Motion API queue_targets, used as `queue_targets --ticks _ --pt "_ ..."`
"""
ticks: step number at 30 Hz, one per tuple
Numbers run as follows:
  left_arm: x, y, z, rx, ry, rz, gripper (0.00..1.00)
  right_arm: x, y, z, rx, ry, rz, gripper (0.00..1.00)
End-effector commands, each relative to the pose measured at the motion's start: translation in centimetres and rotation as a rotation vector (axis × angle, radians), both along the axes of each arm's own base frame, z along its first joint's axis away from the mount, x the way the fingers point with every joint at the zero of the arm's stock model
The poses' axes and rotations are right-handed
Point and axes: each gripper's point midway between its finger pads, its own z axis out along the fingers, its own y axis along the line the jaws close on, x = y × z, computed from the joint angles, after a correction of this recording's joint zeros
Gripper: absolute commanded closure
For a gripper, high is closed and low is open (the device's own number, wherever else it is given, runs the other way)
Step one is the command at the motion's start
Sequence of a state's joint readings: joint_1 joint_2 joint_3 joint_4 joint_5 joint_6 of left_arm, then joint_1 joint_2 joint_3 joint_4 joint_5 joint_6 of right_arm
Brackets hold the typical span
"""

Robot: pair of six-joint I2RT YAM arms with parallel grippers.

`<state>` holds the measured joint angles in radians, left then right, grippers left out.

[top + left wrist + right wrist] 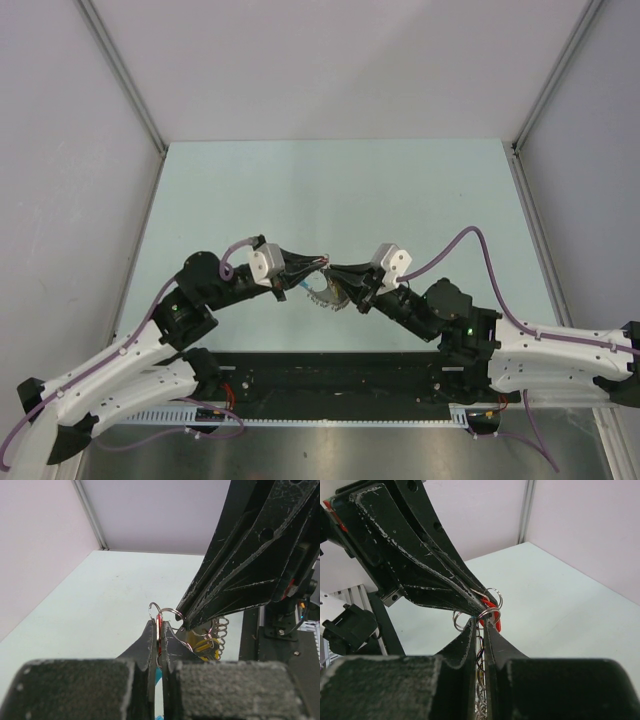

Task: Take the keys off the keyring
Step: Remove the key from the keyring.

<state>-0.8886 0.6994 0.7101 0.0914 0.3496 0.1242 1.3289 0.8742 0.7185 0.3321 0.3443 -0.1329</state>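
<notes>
Both grippers meet tip to tip above the near middle of the table. In the left wrist view my left gripper (159, 623) is shut on the red-headed key (160, 619), with small silver rings (172, 613) standing above its tips. My right gripper (480, 623) is shut on the keyring (479, 653); the silvery coil runs down between its jaws. The red key (491, 605) lies just beyond its tips, against the left gripper's fingers (445, 587). From above, the keyring (325, 293) hangs under the left gripper (318, 264) and right gripper (332, 268). A blue arc (158, 675) and a yellow piece (204, 647) hang with the coil (220, 630).
The pale green table (330, 190) is bounded by grey walls at the back and on both sides. A black rail (330, 375) runs along the near edge between the arm bases. Purple cables loop off both arms.
</notes>
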Motion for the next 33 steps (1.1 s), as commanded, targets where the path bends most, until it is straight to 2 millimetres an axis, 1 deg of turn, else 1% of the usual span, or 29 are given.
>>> queue_targets --ticks 1,5,6,7,9,11,13,17,20,22,27,33 --pt "-1.8 0.1 3.8 -0.056 -0.091 -0.067 1.0 3.4 -2.6 3.2 0.136 0.031 -0.201 1.0" --pt "-1.4 0.1 3.7 -0.023 -0.114 -0.056 1.0 4.0 -3.0 3.1 0.157 0.061 -0.24 1.0" --pt "-1.3 0.2 4.1 -0.021 -0.125 -0.052 1.0 4.0 -3.1 3.1 0.163 0.064 -0.238 1.0" --pt "-1.3 0.1 3.8 -0.007 -0.122 -0.054 1.0 4.1 -3.1 3.1 0.163 0.064 -0.238 1.0" --pt "-1.3 0.2 4.3 0.001 -0.15 -0.052 1.0 4.3 -3.1 3.0 0.165 0.071 -0.251 1.0" --pt "-1.5 0.2 3.7 0.036 -0.158 -0.068 1.0 4.6 -3.3 2.9 0.169 0.074 -0.263 1.0" --pt "-1.8 0.1 3.8 0.046 -0.167 -0.086 1.0 4.8 -3.1 2.7 0.168 0.08 -0.265 1.0" --pt "-2.7 -0.3 2.7 0.083 -0.174 -0.149 1.0 5.3 -3.5 2.8 0.191 0.097 -0.287 1.0" --pt "-2.8 -0.6 2.1 0.11 -0.165 -0.169 1.0 5.9 -4.1 2.5 0.2 0.117 -0.321 1.0" --pt "-2.8 -0.8 1.8 0.125 -0.156 -0.175 1.0 6.1 -4.1 2.4 0.214 0.138 -0.314 1.0" --pt "-2.9 -1.2 1.1 0.149 -0.147 -0.191 1.0 6.0 -3.6 2.4 0.215 0.141 -0.288 1.0" --pt "-3.3 -1.2 0.2 0.185 -0.15 -0.208 1.0 6.4 -4.1 2.4 0.236 0.162 -0.316 1.0"
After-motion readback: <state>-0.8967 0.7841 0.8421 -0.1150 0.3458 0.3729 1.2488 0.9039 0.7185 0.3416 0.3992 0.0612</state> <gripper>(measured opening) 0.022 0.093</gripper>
